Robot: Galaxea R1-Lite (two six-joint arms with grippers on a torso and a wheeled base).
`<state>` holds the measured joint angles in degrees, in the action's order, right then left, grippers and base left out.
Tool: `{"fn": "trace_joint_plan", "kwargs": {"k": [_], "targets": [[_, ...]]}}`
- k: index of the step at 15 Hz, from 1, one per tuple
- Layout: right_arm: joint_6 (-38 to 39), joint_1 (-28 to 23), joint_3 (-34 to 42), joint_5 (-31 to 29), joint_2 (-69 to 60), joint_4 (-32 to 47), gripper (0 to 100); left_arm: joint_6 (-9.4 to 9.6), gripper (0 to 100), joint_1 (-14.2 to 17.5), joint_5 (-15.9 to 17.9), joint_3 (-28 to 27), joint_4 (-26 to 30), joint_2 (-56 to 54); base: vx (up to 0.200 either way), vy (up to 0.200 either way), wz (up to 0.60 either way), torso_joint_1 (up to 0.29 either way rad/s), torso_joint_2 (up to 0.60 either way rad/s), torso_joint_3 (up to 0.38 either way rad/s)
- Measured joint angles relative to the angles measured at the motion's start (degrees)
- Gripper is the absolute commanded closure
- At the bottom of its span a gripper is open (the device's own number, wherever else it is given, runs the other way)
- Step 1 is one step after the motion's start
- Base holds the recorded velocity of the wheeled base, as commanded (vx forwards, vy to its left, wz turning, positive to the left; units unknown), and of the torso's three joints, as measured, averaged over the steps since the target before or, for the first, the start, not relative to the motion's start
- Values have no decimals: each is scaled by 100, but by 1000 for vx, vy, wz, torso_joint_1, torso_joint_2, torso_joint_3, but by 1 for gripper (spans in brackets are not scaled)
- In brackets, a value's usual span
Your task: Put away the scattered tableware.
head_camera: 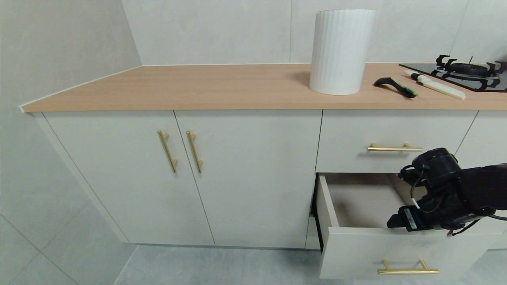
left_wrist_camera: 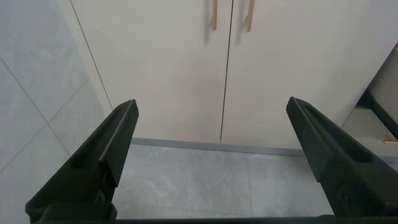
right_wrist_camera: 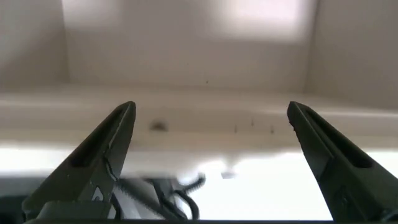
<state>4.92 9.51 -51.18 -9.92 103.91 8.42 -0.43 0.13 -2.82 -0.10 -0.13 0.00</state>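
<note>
Two utensils lie on the wooden countertop (head_camera: pixel 198 87) at the right: a black-handled tool with a green tip (head_camera: pixel 394 86) and a long white knife-like piece (head_camera: pixel 435 88). Below them a drawer (head_camera: pixel 356 253) stands pulled out, and its visible inside is bare. My right gripper (head_camera: pixel 399 220) hangs over the drawer's front edge at the right. In the right wrist view this gripper (right_wrist_camera: pixel 211 109) is open with nothing between its fingers, facing into the drawer. My left gripper (left_wrist_camera: pixel 211 106) is open too and holds nothing, low in front of the cabinet doors (left_wrist_camera: pixel 230 68).
A tall white ribbed container (head_camera: pixel 340 51) stands on the counter left of the utensils. A black stove (head_camera: pixel 467 71) sits at the far right. A shut drawer with a gold handle (head_camera: pixel 394 149) is above the open one. Double doors (head_camera: pixel 182 174) fill the left cabinet.
</note>
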Motion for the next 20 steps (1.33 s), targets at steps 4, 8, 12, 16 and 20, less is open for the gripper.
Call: {"fn": "trace_joint_plan", "kwargs": {"k": [4,8,12,16,20], "targets": [[-294,24,22,7,-216,835,0,0,0,0,-2,0,0,0,0,0,0,0,0,0],[-645,24,-15,7,-328,1582,0,0,0,2,0,0,0,0,0,0,0,0,0,0],[-873,27,-119,0,-347,2277,0,0,0,2,2,0,-2,0,0,0,0,0,0,0],[-952,35,-150,-4,-345,2504,0,0,0,2,4,0,-2,0,0,0,0,0,0,0],[-1020,41,-150,-17,-352,3009,0,0,0,2,0,0,-2,0,0,0,0,0,0,0]]}}
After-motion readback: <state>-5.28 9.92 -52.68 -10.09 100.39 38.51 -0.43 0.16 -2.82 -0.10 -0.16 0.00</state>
